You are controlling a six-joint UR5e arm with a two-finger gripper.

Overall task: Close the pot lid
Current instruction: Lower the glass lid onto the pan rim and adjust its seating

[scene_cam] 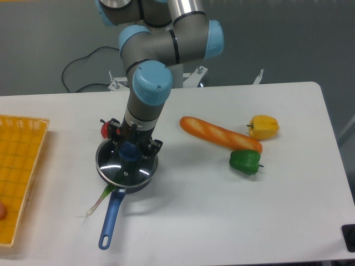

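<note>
The dark pot (145, 182) with its long blue handle (110, 219) stands on the white table left of centre. The clear glass pot lid (123, 168) with a metal rim lies level over the pot's mouth, covering it almost exactly. My gripper (131, 149) comes straight down from above and is shut on the lid's blue knob (130, 151) at the centre. A green onion (101, 200) sticks out from under the lid at the front left.
A red pepper (104, 128) is partly hidden behind the gripper. A long bread loaf (219, 133), a yellow pepper (263, 126) and a green pepper (245, 161) lie to the right. A yellow basket (16, 166) sits at the left edge.
</note>
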